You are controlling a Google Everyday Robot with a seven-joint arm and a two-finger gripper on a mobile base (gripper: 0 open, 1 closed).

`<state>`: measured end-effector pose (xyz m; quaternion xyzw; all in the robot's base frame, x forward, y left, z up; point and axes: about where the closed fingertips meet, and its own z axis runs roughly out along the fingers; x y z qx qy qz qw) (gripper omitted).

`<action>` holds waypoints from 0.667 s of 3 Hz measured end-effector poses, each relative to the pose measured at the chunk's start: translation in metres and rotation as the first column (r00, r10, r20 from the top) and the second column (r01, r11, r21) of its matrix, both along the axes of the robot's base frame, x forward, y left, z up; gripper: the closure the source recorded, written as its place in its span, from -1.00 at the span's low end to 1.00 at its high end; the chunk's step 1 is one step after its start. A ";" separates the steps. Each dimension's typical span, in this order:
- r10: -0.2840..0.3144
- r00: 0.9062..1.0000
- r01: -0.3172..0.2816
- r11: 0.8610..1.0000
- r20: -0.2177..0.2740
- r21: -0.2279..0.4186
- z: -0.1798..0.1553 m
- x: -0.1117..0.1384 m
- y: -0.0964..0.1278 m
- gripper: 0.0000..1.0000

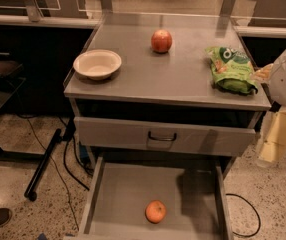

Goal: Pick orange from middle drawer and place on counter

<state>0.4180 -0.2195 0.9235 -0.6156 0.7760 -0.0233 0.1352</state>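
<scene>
The orange [156,211] lies on the floor of the open middle drawer [123,194], near its front and about centred. The counter [178,76] is the grey steel top above. My gripper [274,139] hangs at the far right of the camera view, beside the cabinet's right edge, level with the closed upper drawer. It is well above and to the right of the orange and holds nothing that I can see.
On the counter stand a red apple [161,40] at the back, a cream bowl [97,64] at the left and a green snack bag [231,69] at the right. The closed drawer with a dark handle [162,136] sits above the open one. Cables and a black stand leg [45,161] lie at the left.
</scene>
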 end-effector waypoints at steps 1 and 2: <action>-0.002 1.000 0.002 1.000 -0.007 0.012 -0.005 -0.002 0.000 -1.00; -0.014 0.998 0.018 0.996 -0.056 0.083 -0.039 -0.018 -0.001 -1.00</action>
